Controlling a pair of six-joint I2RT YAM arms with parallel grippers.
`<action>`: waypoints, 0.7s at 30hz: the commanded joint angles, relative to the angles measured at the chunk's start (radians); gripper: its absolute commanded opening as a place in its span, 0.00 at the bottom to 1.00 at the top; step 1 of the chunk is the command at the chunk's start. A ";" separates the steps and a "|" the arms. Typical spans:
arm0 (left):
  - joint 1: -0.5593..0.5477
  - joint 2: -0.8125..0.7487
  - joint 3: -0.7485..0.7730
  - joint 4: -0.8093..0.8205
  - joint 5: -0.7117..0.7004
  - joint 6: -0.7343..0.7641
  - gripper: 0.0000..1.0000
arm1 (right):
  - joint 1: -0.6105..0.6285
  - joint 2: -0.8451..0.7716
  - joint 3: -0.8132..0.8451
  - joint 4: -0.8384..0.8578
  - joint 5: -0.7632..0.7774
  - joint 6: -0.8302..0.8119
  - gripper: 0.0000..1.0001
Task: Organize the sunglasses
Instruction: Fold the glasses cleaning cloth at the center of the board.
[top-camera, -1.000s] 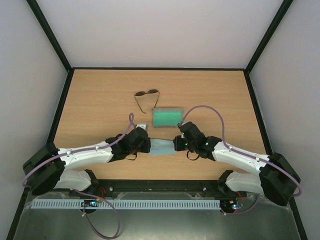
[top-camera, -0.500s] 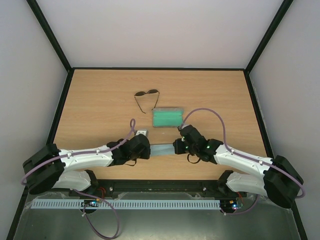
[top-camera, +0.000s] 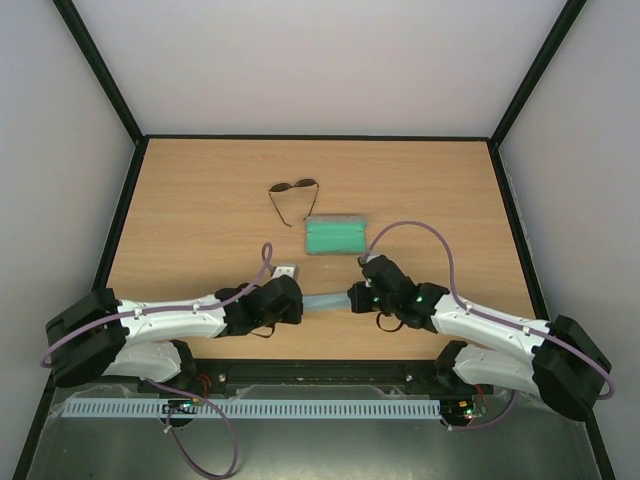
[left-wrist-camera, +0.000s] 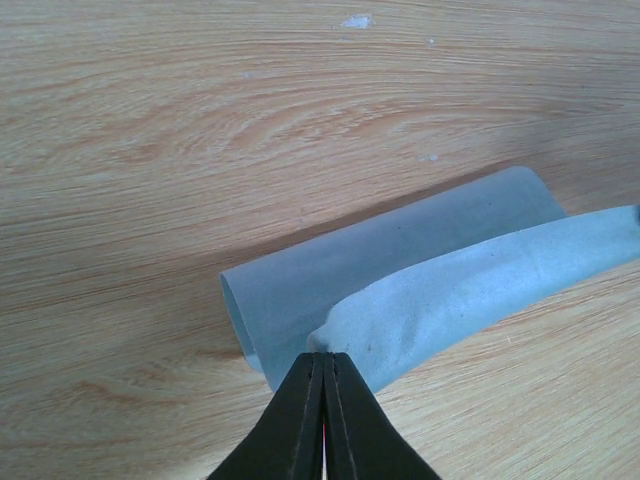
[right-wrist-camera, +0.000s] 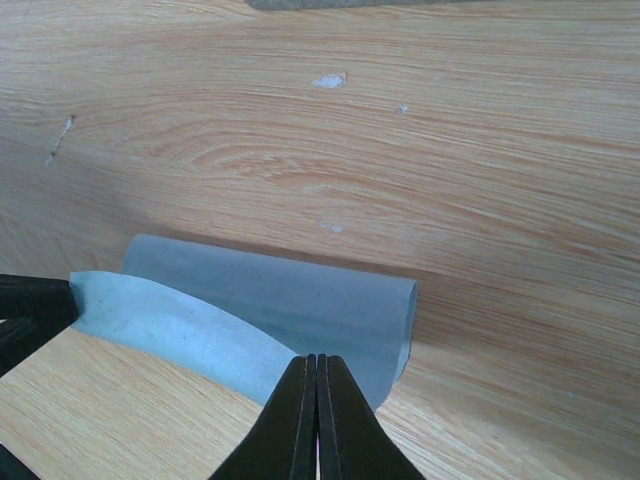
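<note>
Left gripper (left-wrist-camera: 325, 362) was clamped on one corner of the cloth (left-wrist-camera: 400, 290), arm low, just nearside of the case (top-camera: 335, 237). Right gripper (right-wrist-camera: 317, 362) pinched the opposite corner, facing it. A folding step, I'd judge. Next, carry that edge across evenly. Sunglasses (top-camera: 293, 187) lay beyond the case, far-left, apparently unfolded.

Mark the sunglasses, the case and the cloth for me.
sunglasses (top-camera: 306, 184): top view, on one dark lens.
case (top-camera: 334, 237): top view, middle of its green surface.
cloth (left-wrist-camera: 400, 245): left wrist view, on the flat lower layer.
</note>
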 joint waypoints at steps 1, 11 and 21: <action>-0.018 -0.018 -0.023 -0.016 -0.026 -0.024 0.02 | 0.012 -0.028 -0.025 -0.013 0.014 0.019 0.01; -0.038 -0.032 -0.041 -0.024 -0.034 -0.051 0.02 | 0.020 -0.054 -0.058 -0.005 0.002 0.037 0.01; -0.055 -0.042 -0.035 -0.041 -0.044 -0.061 0.02 | 0.029 -0.054 -0.066 0.004 -0.005 0.044 0.01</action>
